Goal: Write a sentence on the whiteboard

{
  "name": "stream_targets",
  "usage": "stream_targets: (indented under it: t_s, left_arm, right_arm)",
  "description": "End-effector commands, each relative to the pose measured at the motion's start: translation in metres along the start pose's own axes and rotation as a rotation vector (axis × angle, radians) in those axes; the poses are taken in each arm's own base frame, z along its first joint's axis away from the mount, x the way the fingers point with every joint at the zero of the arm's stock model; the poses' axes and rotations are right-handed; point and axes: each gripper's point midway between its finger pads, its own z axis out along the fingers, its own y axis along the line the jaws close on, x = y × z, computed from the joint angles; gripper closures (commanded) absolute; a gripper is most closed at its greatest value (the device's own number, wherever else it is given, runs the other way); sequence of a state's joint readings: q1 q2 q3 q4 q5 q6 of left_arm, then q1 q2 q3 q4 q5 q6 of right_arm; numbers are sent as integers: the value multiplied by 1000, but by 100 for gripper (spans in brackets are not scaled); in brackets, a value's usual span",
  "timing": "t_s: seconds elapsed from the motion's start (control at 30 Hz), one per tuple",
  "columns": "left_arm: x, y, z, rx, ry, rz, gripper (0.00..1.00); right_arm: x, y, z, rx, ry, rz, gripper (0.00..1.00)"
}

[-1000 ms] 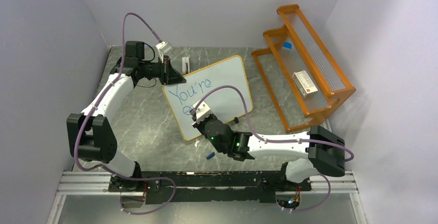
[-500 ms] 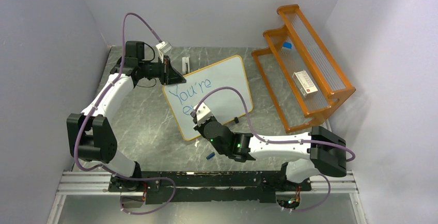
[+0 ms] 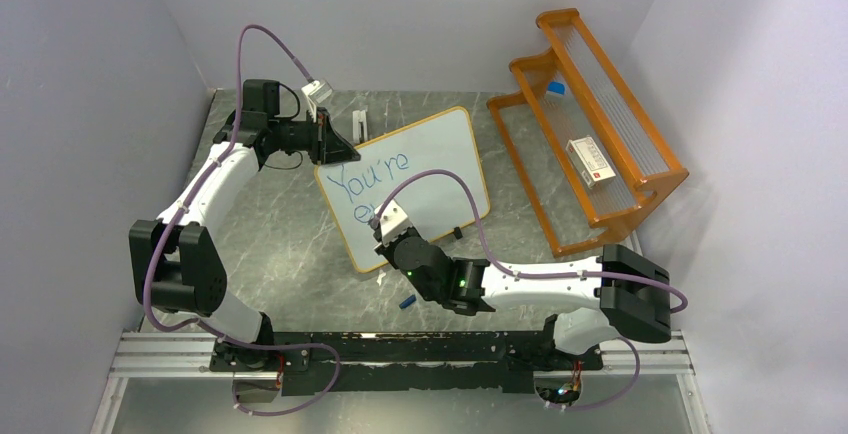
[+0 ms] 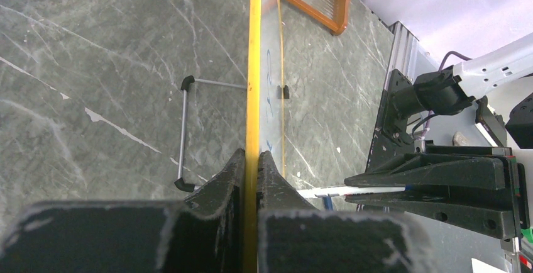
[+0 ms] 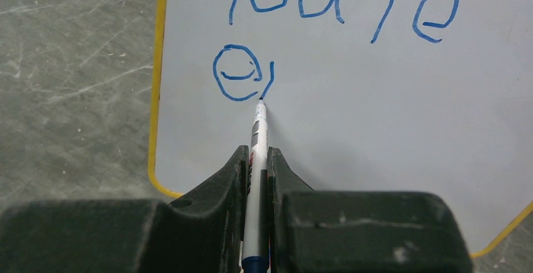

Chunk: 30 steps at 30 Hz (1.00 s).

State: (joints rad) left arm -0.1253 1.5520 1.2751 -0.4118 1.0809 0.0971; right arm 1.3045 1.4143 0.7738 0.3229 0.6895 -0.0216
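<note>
The whiteboard (image 3: 440, 154) stands propped on its black clip feet on the grey marbled table (image 3: 290, 244), with the orange wooden rack (image 3: 590, 124) off its right side and both arms reaching in at its left half. The left gripper (image 4: 251, 160) has its fingers closed on the board's yellow-orange frame at the upper left corner, pinching the edge between both pads and, by the look of it, steadying the board. The right gripper (image 5: 256, 153) is clamped around a white marker (image 5: 258, 131) with blue ink, whose tip touches the board's face near the lower left corner. On the board, the first line reads "You're" (image 3: 375, 176) in blue. Below it, a second line has a finished "e" (image 5: 237, 73) and one short slanted stroke just to the right of that, where the tip now rests. A small blue piece, possibly the marker's cap (image 3: 406, 302), lies on the table just below the board's lower edge. I judge the sentence barely past its first word: most of the second line is unwritten, and the board's right half is bare.
</note>
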Motion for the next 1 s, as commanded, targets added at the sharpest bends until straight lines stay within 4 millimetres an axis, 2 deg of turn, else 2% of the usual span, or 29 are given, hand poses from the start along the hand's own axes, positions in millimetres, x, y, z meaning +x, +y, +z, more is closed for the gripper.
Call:
stream_targets:
  t_s: [0.0, 0.33, 0.97]
  left_arm:
    - [6, 15, -1, -66, 15, 37, 95]
    - [6, 15, -1, -68, 16, 36, 95]
    - [6, 15, -1, -63, 15, 39, 95]
  right_arm:
    - [-5, -7, -1, 35, -20, 12, 100]
    - [-31, -13, -5, 42, -92, 46, 100]
    - [-26, -12, 11, 50, -84, 28, 100]
